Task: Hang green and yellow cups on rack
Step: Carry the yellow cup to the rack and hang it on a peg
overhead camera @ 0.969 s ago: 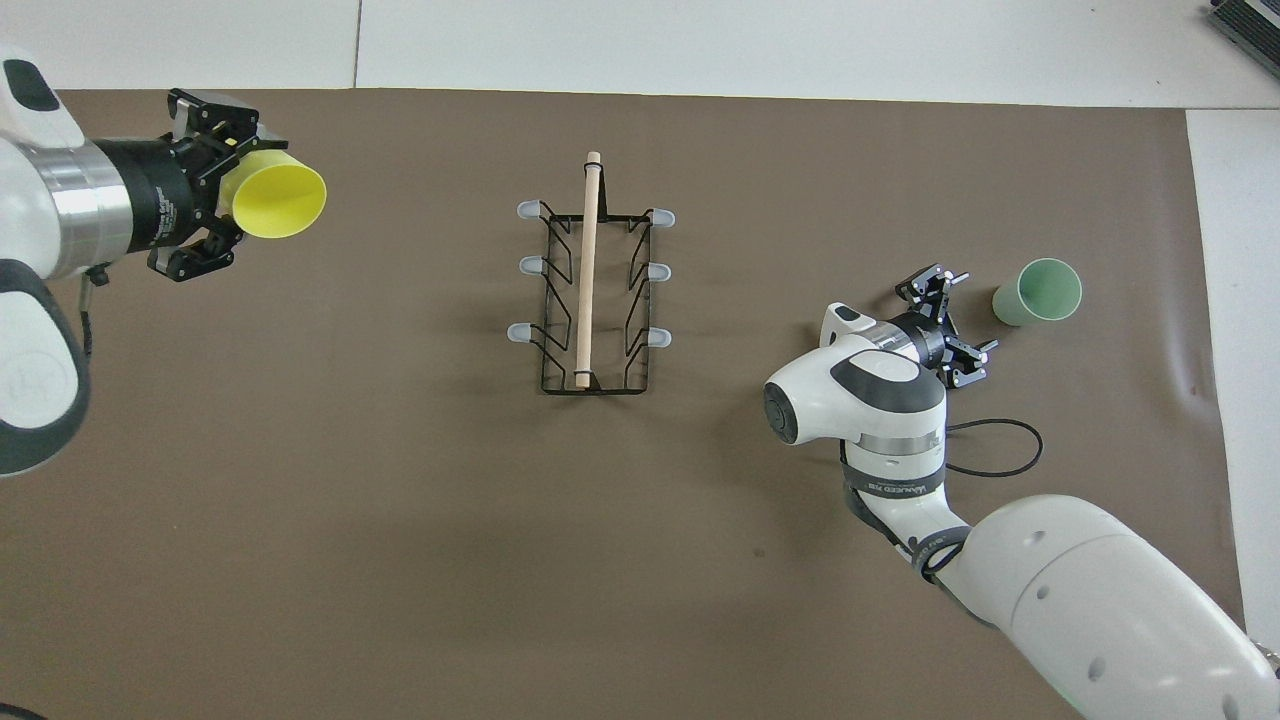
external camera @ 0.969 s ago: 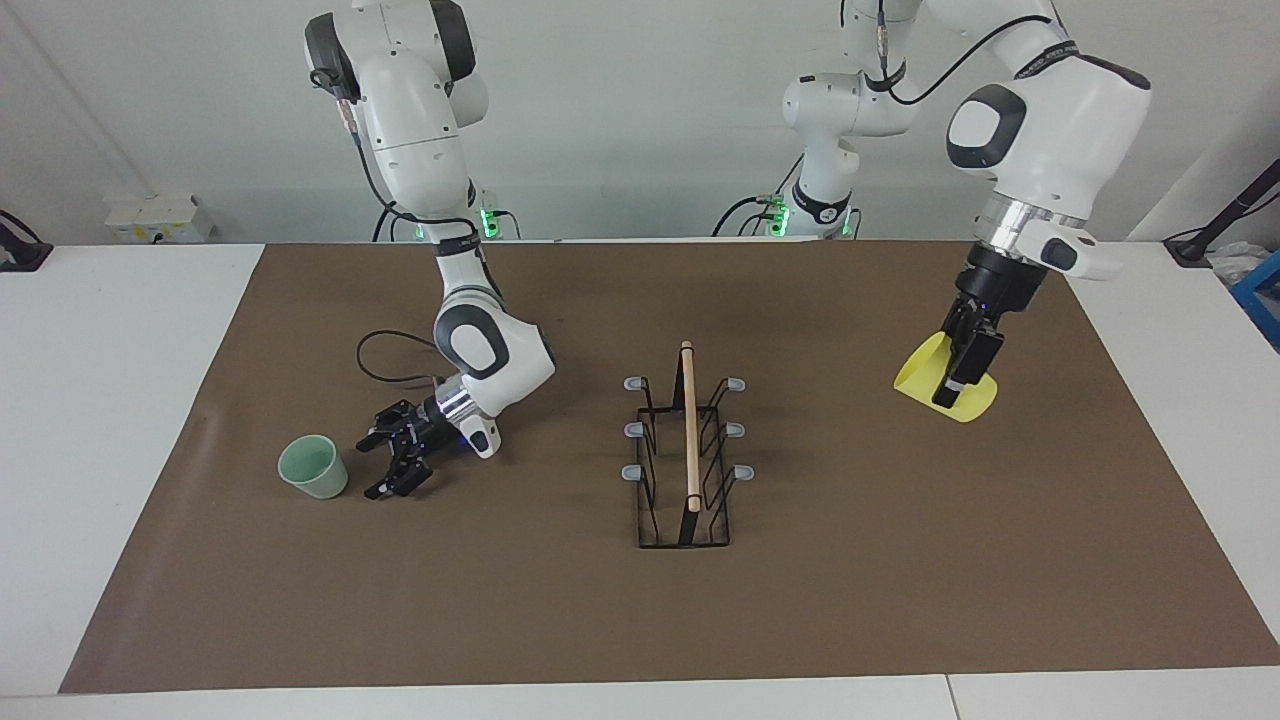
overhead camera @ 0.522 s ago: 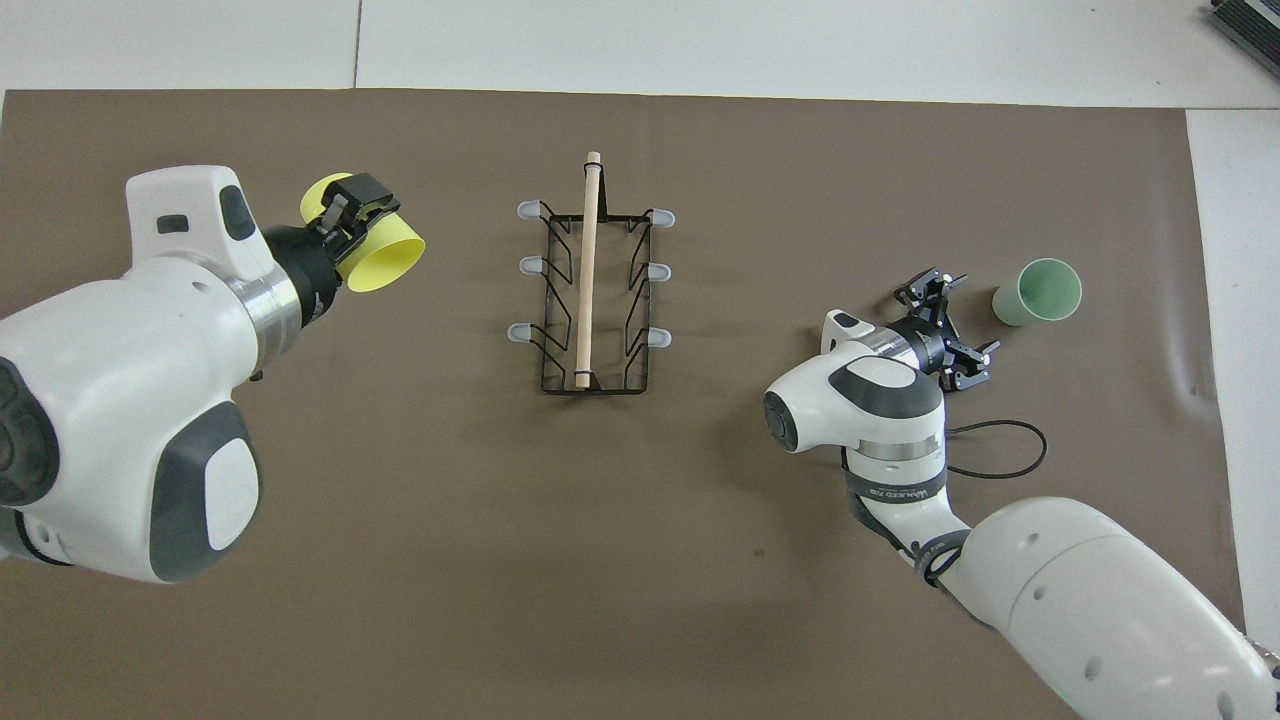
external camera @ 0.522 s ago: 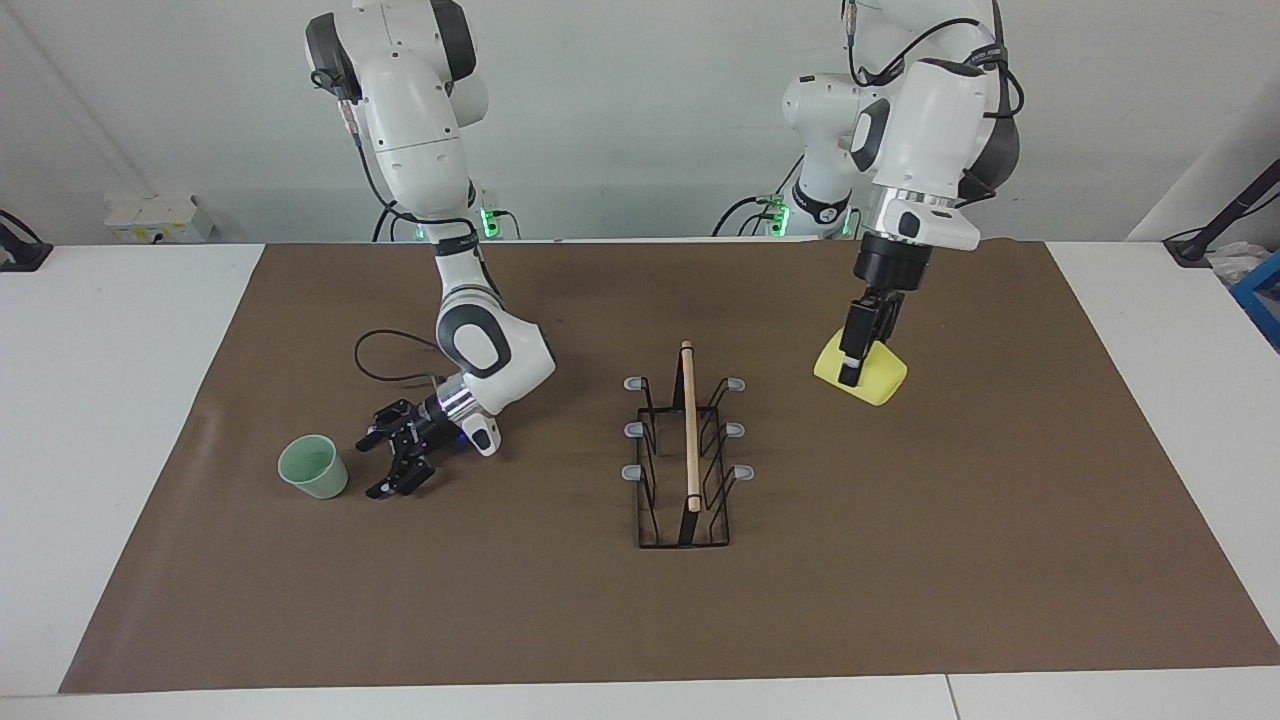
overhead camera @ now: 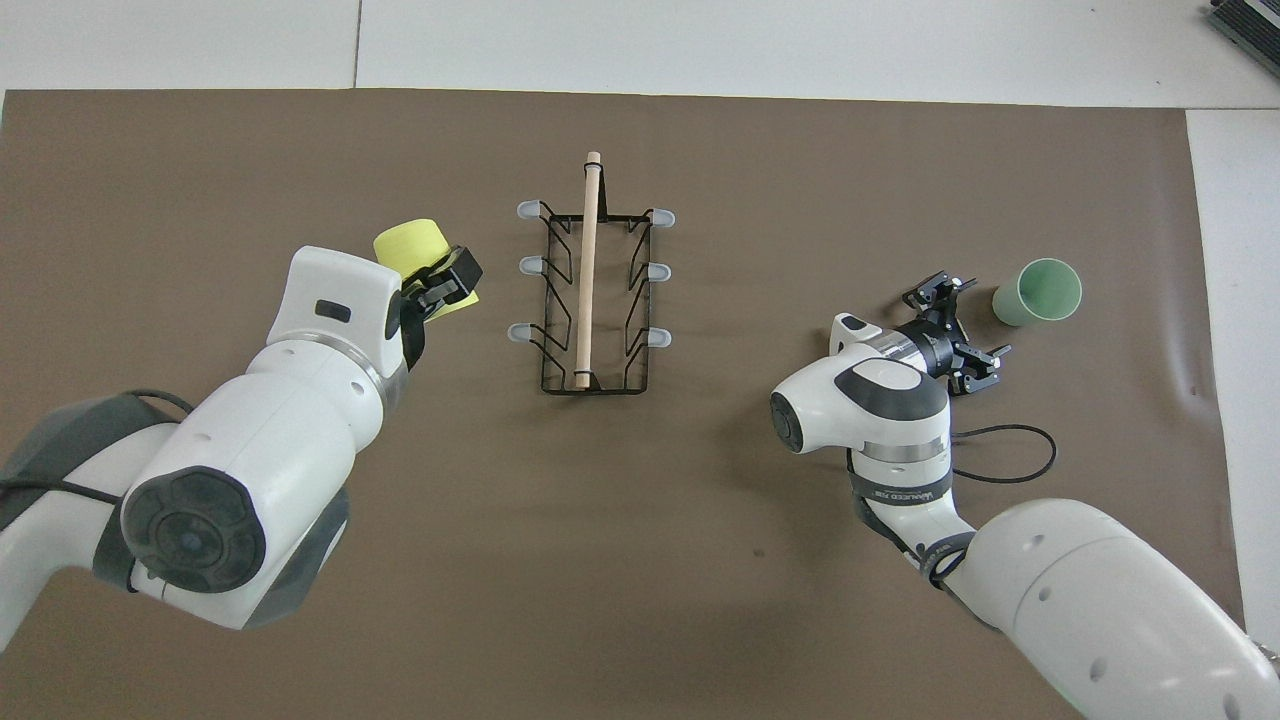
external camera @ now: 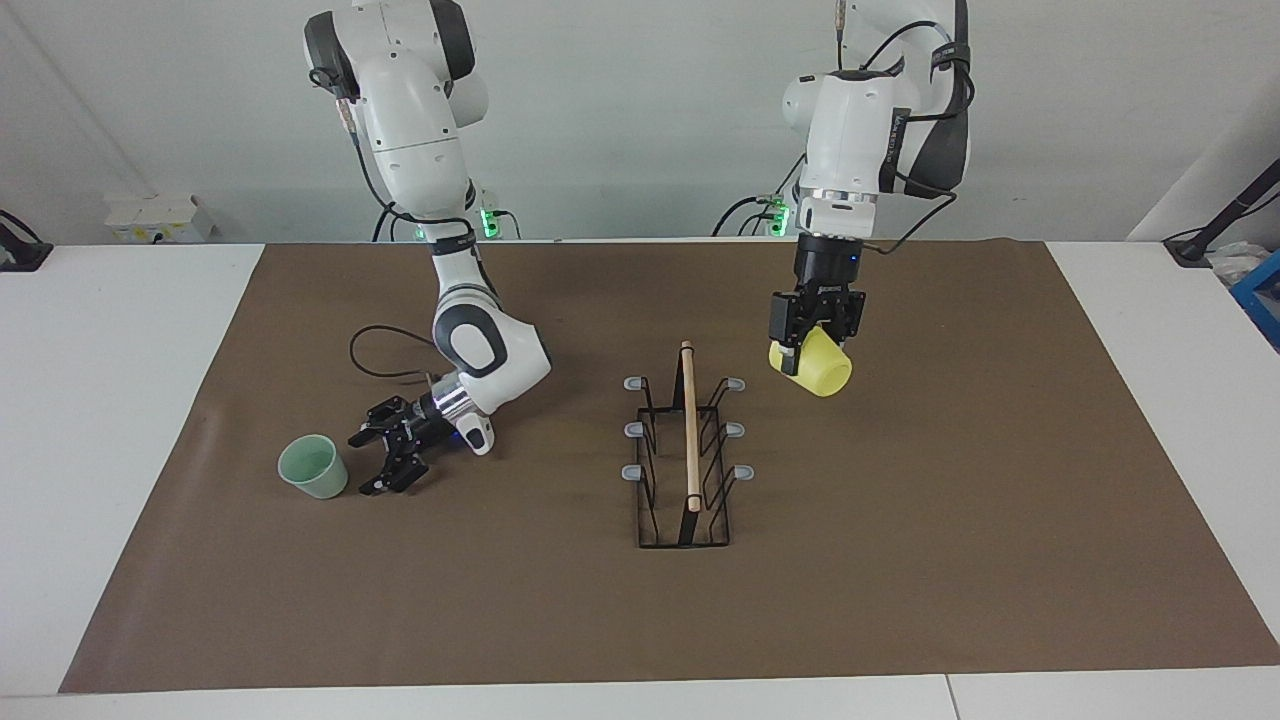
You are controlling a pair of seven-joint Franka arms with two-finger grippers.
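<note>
Holding yellow cup (external camera: 818,363) in left jaws beside rack (external camera: 685,455) | right jaws spread near green cup (external camera: 313,467)

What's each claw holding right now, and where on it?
The left claw holds the yellow cup by its rim end, beside the rack. The right claw, open, holds nothing, beside the green cup.
</note>
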